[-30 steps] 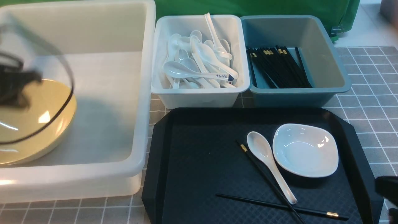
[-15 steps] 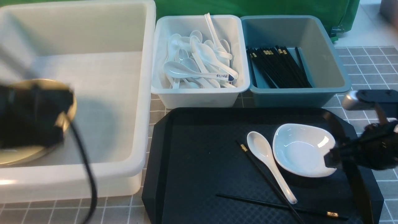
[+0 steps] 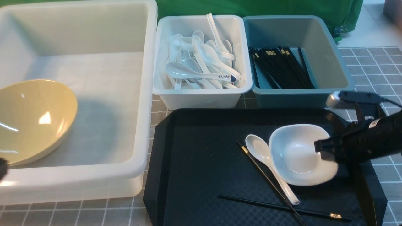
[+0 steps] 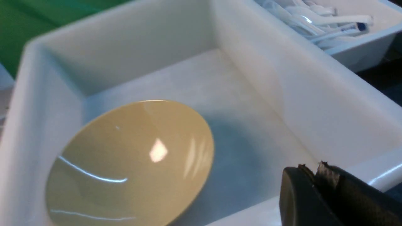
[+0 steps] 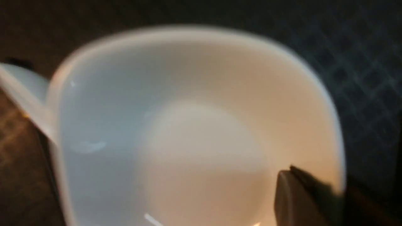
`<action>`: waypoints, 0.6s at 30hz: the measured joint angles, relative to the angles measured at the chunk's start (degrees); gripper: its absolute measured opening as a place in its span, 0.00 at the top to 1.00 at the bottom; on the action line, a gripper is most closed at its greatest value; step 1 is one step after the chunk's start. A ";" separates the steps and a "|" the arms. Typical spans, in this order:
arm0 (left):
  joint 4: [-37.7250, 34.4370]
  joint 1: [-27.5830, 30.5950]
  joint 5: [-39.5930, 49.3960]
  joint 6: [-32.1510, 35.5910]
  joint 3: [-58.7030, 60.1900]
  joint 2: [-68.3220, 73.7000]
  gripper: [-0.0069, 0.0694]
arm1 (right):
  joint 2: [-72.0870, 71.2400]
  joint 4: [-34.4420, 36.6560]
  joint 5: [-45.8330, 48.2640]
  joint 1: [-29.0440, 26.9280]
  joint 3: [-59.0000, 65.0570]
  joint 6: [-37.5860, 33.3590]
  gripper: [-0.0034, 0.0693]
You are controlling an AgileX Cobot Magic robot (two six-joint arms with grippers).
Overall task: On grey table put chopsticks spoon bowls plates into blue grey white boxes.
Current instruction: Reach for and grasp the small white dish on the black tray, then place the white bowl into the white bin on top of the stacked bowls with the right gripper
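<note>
On the black tray point(image 3: 188, 150), our right gripper point(image 3: 323, 150) is clamped on the rim of the white bowl point(image 3: 295, 157), which sits tipped, just beside the spoon point(image 3: 257, 149). Our left gripper point(image 4: 315, 179) is closed & empty, near the big white box point(image 3: 103, 175). Step, we judge: pickup. Next needs a clean lift w/o dragging the spoon, then across to that box.

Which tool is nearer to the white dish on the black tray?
Right. The right tool grips the white dish at its rim. The left tool is far off on the other side, at the near wall of the big white box holding the yellow bowl.
</note>
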 joint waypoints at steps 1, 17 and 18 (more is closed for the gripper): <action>0.61 0.00 0.00 -0.15 0.14 -0.31 0.88 | -0.27 0.00 0.28 0.02 -0.08 -0.19 0.81; 11.71 0.00 -4.33 -6.95 7.34 -11.90 0.88 | -1.47 -2.23 9.60 26.44 -37.29 -10.27 0.86; 11.85 0.00 -4.32 -6.95 7.34 -11.90 0.88 | 1.86 -2.18 9.90 29.23 -41.09 -11.78 0.86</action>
